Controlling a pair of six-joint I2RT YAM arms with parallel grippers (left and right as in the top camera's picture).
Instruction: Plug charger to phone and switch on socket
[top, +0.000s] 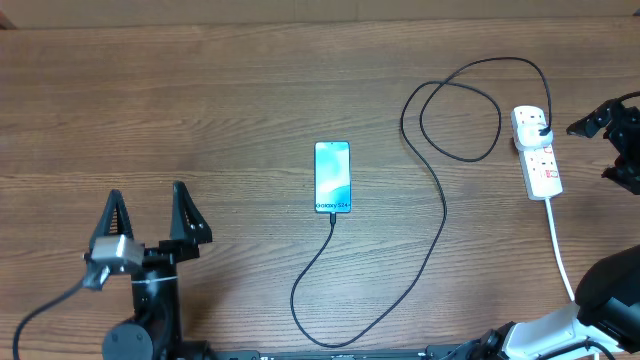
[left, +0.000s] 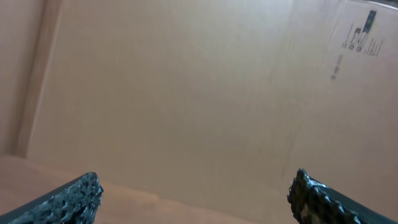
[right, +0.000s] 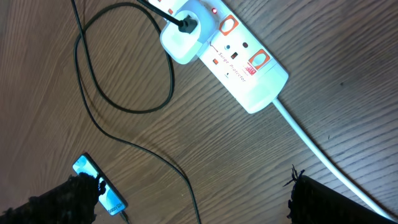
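Flat on the wooden table (top: 200, 90) about mid-scene, screen up and lit light blue: the phone (top: 332, 177), long axis running far to near, "Galaxy S24+" along its near end; seen again at the lower left of the right wrist view (right: 99, 190). Meeting its near short edge: the tip of the charger (top: 445, 215), a thin black cable dropping toward the near edge, curving right, climbing far and right, closing 1 loose loop, then arching over to the socket (top: 540, 160). Socket at far right, well apart from the phone: a white power strip lying far to near, its white cord (top: 558, 250) trailing toward the near edge. Seated in its middle outlet: a white adapter (right: 180, 40) with the black cable end pushed into it. Along the strip (right: 242, 56): 2 orange-red rocker switches (right: 228, 25) and a small red dot beside the adapter; cannot tell whether on or off. Right gripper (top: 592, 150) just right of the socket, not touching it, its 2 fingers (right: 62, 199) spread wide, grasping nothing. Left gripper (top: 146, 195) at near left, well apart from everything, likewise spread wide with nothing between the fingers (left: 62, 199); beyond them only a plain cardboard (left: 186, 81) surface.
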